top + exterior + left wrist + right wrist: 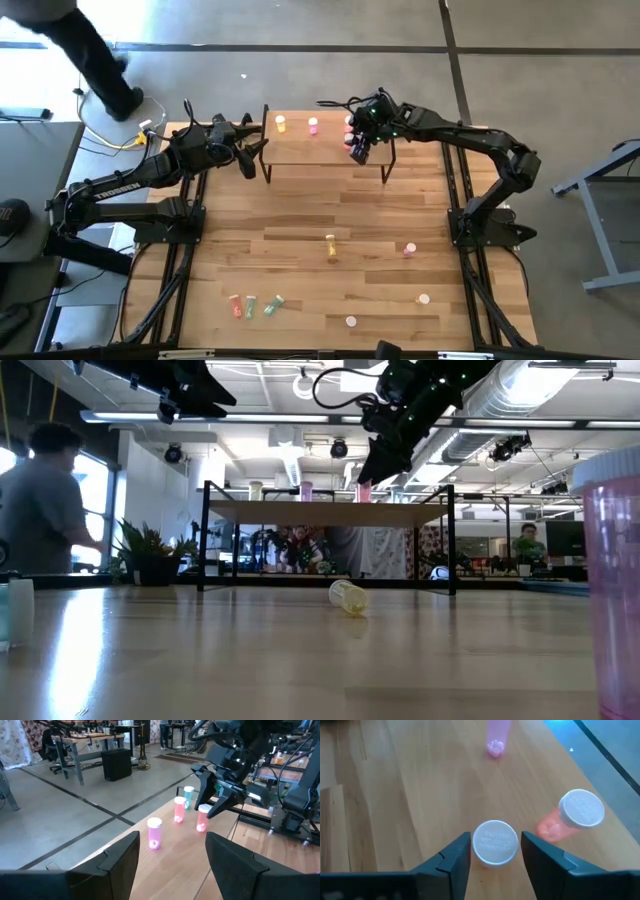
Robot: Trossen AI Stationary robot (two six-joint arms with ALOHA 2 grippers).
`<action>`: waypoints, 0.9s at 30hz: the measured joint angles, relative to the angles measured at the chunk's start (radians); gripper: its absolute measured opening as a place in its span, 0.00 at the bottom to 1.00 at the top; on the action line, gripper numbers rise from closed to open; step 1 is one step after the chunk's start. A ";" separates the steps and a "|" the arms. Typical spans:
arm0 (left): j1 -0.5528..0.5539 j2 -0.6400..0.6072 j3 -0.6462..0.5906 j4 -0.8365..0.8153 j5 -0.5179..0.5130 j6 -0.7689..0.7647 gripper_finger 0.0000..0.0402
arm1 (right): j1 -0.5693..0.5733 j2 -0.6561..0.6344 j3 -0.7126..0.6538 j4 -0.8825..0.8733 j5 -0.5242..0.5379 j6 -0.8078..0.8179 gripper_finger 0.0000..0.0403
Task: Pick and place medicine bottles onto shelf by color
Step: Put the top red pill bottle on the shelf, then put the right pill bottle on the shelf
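The shelf stands at the table's far side. On its top stand a yellow bottle and pink bottles. My right gripper slants down over the shelf's right part, open. Its fingers stand on either side of an upright pink bottle's white cap with a narrow gap on each side. That bottle rests by its base on the shelf top. My left gripper hangs open at the shelf's left end with nothing between its fingers.
Loose bottles lie on the slatted table: a yellow one on its side, pink ones, and a small group at the near left. A person stands beyond the table's far left corner.
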 joint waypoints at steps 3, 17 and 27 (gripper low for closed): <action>0.000 0.000 0.000 0.000 0.002 0.000 0.54 | 0.000 0.000 0.000 0.002 0.000 0.000 0.42; -0.002 0.000 0.000 -0.053 0.006 -0.008 0.54 | 0.000 0.000 0.116 -0.125 -0.002 0.020 0.42; -0.002 0.000 0.000 -0.144 0.113 -0.057 0.54 | 0.065 -0.002 0.189 -0.271 -0.003 0.139 0.42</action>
